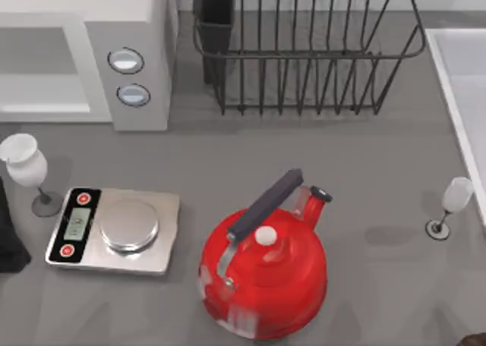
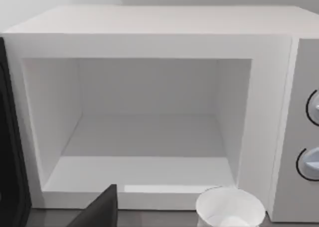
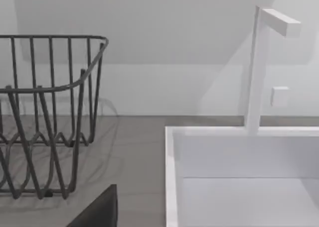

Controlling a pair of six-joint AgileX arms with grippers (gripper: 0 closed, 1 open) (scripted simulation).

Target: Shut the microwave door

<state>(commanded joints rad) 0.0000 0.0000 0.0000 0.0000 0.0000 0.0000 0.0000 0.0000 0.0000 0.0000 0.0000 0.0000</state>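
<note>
microwave (image 1: 83,54) sitting at the far left corner of the table (image 1: 364,171), its grey control panel (image 1: 130,77) with two round dials facing the near side; cavity standing open and bare, seen straight on from my left wrist camera (image 2: 144,122); a dark vertical slab at the edge of that wrist view (image 2: 9,152) may be the microwave door swung wide, but i cannot tell for sure; the door is not lying across the opening.

my left arm is showing as a dark mass at the left edge of the table in the top view (image 1: 11,236), near the front of the microwave; a dark wedge of my left gripper is poking into its own wrist view (image 2: 99,212); whether it is released or clenched i cannot tell.

my right arm is just peeking in at the near right corner of the top view (image 1: 474,338); a dark wedge of my right gripper is sitting in its wrist view (image 3: 99,209); released or clenched, cannot tell; that camera is looking at a wire dish rack (image 3: 45,112) and a white sink (image 3: 239,157) with a tap (image 3: 259,62).

on the table: a white wine glass (image 1: 26,168) just beside the steel kitchen scale (image 1: 114,231); a red kettle (image 1: 262,274) with a dark handle near the middle front; a second wine glass (image 1: 452,206) by the sink edge; the dish rack (image 1: 304,50) at the back, right of the microwave.
</note>
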